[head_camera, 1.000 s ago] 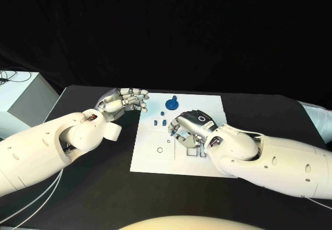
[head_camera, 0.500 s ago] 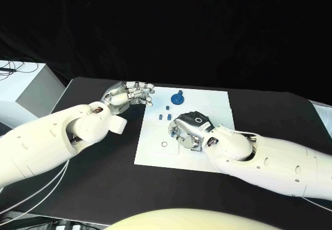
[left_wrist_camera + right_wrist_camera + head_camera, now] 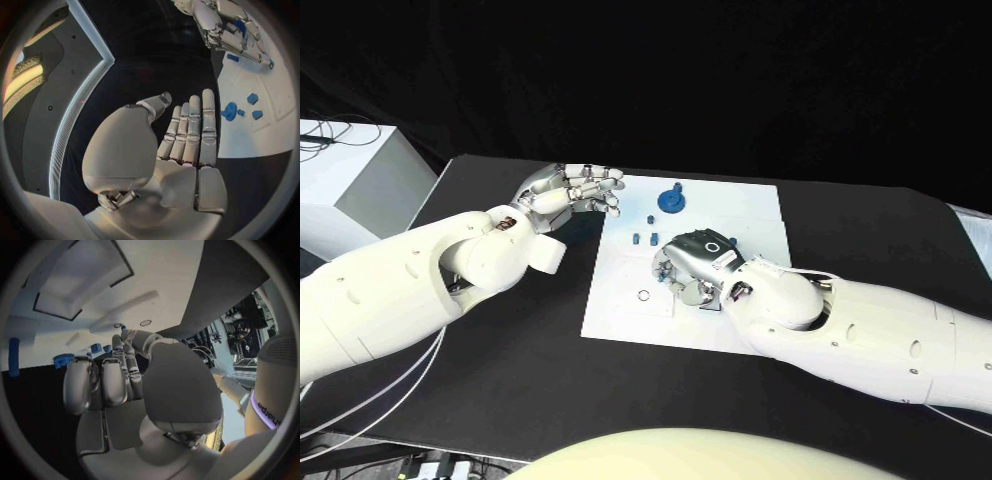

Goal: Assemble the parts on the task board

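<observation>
The white task board [image 3: 740, 215] lies mid-table. My right hand [image 3: 700, 262] hangs over its middle with fingers curled down, pinching a small blue part [image 3: 239, 25] at the fingertips. A blue gear-like part [image 3: 672, 202] stands near the board's far edge, and small blue pieces [image 3: 646, 238] stand just in front of it. A small round outline is on the board's left side. My left hand [image 3: 574, 190] hovers over the black table beside the board's far left corner, fingers [image 3: 190, 125] straight and holding nothing.
A white box [image 3: 343, 175] stands beyond the table's left edge. White cables [image 3: 387, 400] trail under my left arm. The board has shallow rectangular recesses [image 3: 84, 287]. A blue peg [image 3: 14, 357] lies on the board in front of the gear [image 3: 62, 360].
The head view has shifted. Relative to the board, both hands stay about where they were, the right one still curled over the board's middle.
</observation>
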Robot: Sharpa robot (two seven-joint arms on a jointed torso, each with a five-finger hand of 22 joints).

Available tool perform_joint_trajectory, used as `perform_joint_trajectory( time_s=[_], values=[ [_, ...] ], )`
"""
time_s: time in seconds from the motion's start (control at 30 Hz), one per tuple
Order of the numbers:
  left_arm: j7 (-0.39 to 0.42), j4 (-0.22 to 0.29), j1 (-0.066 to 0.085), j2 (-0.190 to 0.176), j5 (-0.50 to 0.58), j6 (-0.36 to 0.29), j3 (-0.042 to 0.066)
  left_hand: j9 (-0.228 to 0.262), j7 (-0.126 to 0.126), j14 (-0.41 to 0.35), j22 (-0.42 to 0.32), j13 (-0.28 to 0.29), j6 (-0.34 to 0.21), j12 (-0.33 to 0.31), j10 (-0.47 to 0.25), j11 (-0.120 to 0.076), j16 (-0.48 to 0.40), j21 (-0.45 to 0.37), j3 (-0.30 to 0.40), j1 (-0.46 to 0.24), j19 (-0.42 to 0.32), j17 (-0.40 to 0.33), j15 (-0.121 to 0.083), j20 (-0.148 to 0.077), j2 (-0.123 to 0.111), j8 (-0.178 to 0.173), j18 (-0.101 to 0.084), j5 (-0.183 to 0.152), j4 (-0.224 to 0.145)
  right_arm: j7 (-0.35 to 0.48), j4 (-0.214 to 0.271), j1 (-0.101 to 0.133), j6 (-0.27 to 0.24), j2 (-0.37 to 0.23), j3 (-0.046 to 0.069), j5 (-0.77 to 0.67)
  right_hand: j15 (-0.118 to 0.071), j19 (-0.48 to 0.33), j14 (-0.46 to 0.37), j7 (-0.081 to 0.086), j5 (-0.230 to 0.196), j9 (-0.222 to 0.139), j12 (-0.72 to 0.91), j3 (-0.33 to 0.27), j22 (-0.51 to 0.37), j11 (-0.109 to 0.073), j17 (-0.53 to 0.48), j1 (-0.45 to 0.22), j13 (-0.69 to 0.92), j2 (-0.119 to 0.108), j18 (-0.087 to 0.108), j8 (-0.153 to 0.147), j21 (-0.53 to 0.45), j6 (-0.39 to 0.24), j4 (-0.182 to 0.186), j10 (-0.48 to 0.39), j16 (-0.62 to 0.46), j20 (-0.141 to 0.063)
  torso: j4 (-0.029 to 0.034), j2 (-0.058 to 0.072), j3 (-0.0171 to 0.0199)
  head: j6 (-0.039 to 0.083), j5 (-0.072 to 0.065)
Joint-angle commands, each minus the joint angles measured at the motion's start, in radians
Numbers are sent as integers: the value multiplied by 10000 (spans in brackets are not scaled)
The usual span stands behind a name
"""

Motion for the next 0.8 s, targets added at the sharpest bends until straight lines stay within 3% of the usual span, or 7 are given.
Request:
perform_joint_trajectory(
  time_s=[0.03,0.8],
  values=[
    [39,27,0,4,-54,111,8,-17,91,51,14,-9,-68,-14,-16,28,-46,-9,6,51,53,4,21,-11,38,-2,95,9,-47,-111,1,-9,117,6,-2,-218,-70,93,428,-7,27,13,17,56,-5,-230,-8,-50,9,88,-171,33,6,43,16,326,22,2,11,8,8,-26,2],
    [27,0,0,14,-65,140,9,-21,91,52,16,-13,-69,-11,-15,29,-56,-11,2,34,45,5,25,-8,41,4,93,9,-39,-253,-49,-10,-48,43,-1,-286,-69,95,430,-6,35,24,8,65,9,-229,3,-66,8,87,-173,40,17,37,13,327,39,2,12,-3,-18,-69,-7]
  ],
)
